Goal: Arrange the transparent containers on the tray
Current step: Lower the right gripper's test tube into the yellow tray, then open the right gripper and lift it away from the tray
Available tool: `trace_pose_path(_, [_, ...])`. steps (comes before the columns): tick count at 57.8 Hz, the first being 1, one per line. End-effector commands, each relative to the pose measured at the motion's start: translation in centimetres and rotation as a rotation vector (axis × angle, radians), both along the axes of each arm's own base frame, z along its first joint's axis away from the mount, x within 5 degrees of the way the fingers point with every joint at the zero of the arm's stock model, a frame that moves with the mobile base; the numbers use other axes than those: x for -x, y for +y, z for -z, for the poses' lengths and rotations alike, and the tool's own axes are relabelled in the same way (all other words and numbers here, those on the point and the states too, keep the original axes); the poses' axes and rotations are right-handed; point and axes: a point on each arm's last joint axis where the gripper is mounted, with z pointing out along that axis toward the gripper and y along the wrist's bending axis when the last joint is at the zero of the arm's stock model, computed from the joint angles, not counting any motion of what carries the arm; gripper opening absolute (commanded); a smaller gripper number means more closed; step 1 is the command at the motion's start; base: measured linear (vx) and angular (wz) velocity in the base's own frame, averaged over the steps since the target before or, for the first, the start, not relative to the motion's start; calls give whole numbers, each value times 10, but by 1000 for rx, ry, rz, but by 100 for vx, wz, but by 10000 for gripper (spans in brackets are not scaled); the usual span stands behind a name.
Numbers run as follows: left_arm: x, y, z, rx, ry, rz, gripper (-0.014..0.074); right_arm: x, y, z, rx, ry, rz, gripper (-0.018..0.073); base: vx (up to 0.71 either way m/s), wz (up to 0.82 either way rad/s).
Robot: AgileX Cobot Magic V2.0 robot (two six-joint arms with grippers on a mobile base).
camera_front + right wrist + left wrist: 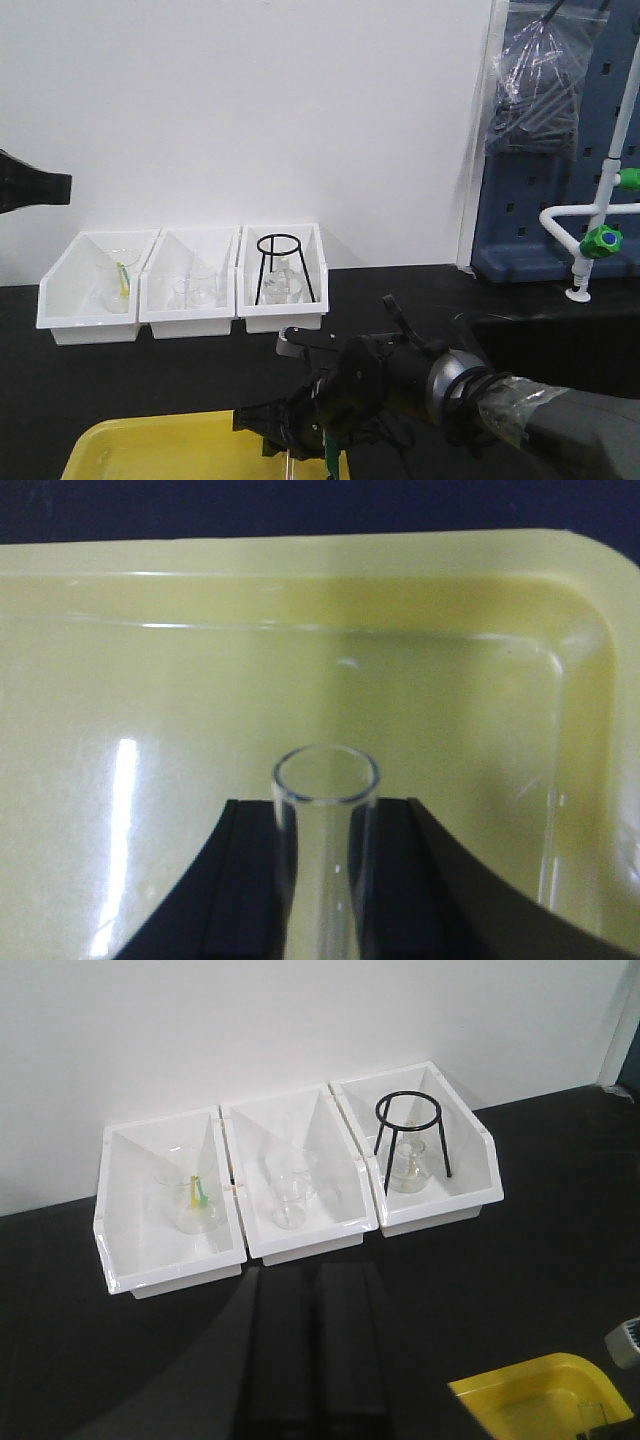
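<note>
My right gripper (326, 815) is shut on a clear glass test tube (326, 780). The tube's open rim points forward over the floor of the yellow tray (300, 600), close to the tray's far right corner. From the front, that gripper (290, 438) hangs over the right end of the tray (140, 448), and the tube (290, 466) shows only faintly beneath it. My left gripper (315, 1360) is shut with nothing in it. It is high above the black table, facing the white bins, with the tray's corner (540, 1400) at its lower right.
Three white slant-sided bins (190, 275) stand in a row against the back wall. They hold beakers, a flask and a black tripod stand (280, 265). A blue pegboard and a white tap fixture (600, 235) are at the far right.
</note>
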Motion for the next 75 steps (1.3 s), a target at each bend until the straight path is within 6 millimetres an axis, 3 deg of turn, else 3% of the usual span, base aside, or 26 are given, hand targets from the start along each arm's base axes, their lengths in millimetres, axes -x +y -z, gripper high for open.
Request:
trace_pose_path(1, [11,0,-25,38,-133,10,-7,-6,3,-38,-89,-129,23,-11,0,0])
trace_pose_path(12, [11,0,-25,38,-136,10,-7,-12,4,-27,-75,-159,22,6,0,0])
trace_pose_path(18, [11,0,-25,35,-136,11,-7,-14,5,-21,-68,-164,20,63,0,0])
trace_pose_path(24, [11,0,-25,35,-137,11,-7,-14,5,-17,-63,-158,20,154,0,0])
trace_pose_path(40, [11,0,-26,35,-142,12,-7,-16,6,-17,-65,-183,20,498,0,0])
trace_pose_path(51, [11,0,-26,35,-142,12,-7,-16,4,-19,-37,-193,-1,609,0,0])
trace_pose_path(57, [11,0,-26,35,-142,12,-7,-12,1,-32,-6,-218,-40,596,0,0])
trace_pose_path(64, [11,0,-25,34,-136,11,-7,-5,-6,-66,44,-310,-122,526,0,0])
trace_pose_path(70, [11,1,-23,29,-107,7,-7,8,-18,-109,105,-412,-199,380,0,0])
trace_pose_path(75, [13,2,-19,2,-64,9,-6,25,-33,-148,154,-476,-224,193,0,0])
